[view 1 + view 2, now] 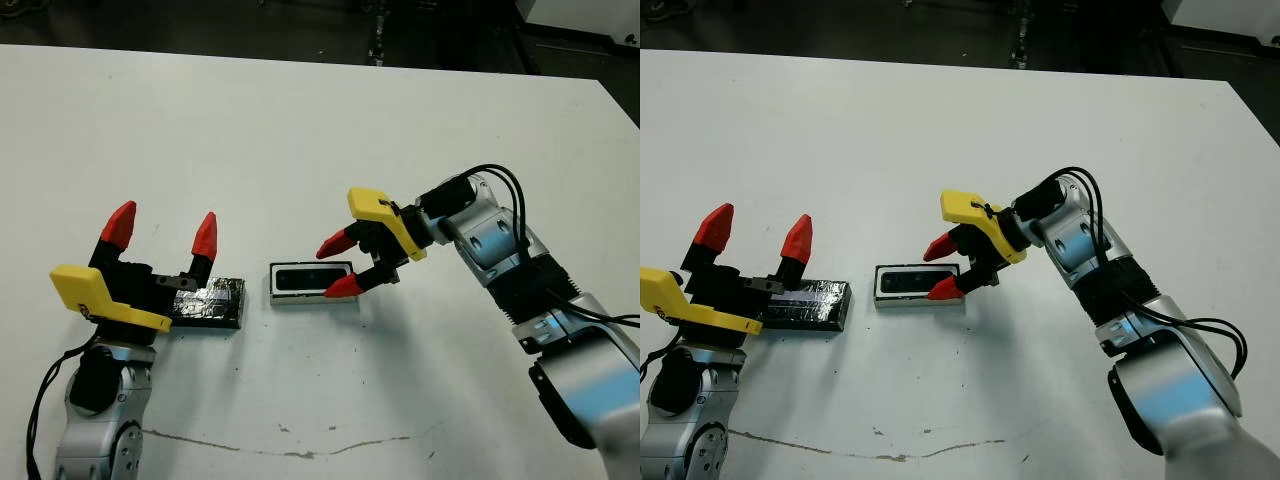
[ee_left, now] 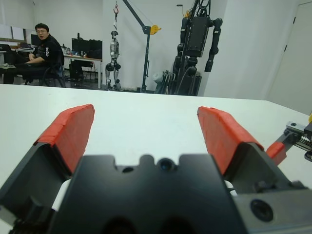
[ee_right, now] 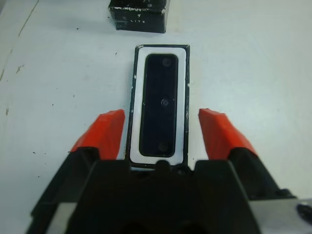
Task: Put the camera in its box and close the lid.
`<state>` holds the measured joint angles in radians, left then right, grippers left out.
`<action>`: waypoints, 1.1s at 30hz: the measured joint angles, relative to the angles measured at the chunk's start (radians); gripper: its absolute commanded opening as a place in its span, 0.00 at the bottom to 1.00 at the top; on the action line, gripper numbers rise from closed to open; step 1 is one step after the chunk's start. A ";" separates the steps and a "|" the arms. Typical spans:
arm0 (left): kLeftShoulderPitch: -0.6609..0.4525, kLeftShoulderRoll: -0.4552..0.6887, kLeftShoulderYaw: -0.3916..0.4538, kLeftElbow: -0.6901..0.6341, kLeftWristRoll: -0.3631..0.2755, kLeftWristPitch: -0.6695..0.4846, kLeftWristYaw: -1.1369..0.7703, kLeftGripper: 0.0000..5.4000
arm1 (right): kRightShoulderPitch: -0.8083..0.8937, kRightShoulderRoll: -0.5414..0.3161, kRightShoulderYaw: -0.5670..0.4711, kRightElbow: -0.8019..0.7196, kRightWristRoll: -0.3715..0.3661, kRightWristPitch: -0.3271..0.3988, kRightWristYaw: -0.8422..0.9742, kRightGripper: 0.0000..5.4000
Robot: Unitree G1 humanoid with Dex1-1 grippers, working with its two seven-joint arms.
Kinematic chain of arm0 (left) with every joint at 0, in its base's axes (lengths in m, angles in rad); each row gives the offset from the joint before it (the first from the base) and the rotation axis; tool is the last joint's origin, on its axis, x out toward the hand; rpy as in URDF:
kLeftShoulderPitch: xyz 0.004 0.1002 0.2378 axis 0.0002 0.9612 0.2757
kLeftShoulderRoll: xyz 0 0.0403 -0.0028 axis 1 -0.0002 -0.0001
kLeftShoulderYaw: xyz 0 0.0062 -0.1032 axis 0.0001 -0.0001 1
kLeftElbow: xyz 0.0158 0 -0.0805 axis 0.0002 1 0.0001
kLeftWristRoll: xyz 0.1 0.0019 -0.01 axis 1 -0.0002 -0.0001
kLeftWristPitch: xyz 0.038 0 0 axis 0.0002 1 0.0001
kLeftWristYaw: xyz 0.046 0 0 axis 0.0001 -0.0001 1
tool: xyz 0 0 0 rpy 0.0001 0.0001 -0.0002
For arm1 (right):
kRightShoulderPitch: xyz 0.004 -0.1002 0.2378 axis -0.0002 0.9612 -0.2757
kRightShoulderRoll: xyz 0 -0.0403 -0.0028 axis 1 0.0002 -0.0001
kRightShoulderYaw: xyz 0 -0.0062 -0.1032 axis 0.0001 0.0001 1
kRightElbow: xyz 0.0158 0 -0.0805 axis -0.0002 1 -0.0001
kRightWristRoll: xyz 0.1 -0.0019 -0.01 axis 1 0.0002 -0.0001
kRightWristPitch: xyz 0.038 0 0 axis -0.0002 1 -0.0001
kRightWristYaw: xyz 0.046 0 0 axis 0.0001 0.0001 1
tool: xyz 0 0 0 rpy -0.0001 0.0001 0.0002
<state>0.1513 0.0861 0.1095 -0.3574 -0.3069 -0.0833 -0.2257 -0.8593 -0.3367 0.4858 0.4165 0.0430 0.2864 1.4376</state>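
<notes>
The camera (image 3: pixel 162 102), a slim black bar, lies flat inside the box (image 1: pixel 312 281), a shallow tray with a white rim (image 3: pixel 138 97), near the table's middle. My right gripper (image 1: pixel 337 265) is open at the box's right end, one fingertip on each side of that end and nothing between them. The lid (image 1: pixel 212 302), black and shiny, lies flat just left of the box. My left gripper (image 1: pixel 163 232) stands open above the lid's left part, fingers (image 2: pixel 73 131) pointing up and away, empty.
The white table (image 1: pixel 300 130) stretches far beyond the objects. A thin dark crack line (image 1: pixel 300 448) runs along the table near the front edge. In the left wrist view a seated person (image 2: pixel 41 51) and robot stands (image 2: pixel 195 44) show beyond the table.
</notes>
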 measured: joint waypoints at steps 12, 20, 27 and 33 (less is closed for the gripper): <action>0.002 -0.005 0.000 0.000 0.001 0.000 0.000 1.00 | 0.002 -0.050 -0.117 -0.063 0.074 0.031 0.008 1.00; 0.002 -0.005 -0.001 0.000 0.000 0.000 0.000 1.00 | 0.145 -0.104 -0.323 -0.207 0.231 0.120 -0.092 1.00; 0.000 -0.005 -0.004 0.001 0.001 -0.001 0.000 1.00 | 0.380 -0.112 -0.538 -0.440 0.364 0.212 -0.334 1.00; -0.002 -0.004 -0.006 0.002 0.000 0.000 0.000 1.00 | 0.648 -0.051 -0.686 -0.641 0.423 0.175 -0.576 0.89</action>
<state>0.1494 0.0820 0.1032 -0.3550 -0.3064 -0.0833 -0.2261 -0.2109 -0.3879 -0.2005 -0.2247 0.4658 0.4614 0.8614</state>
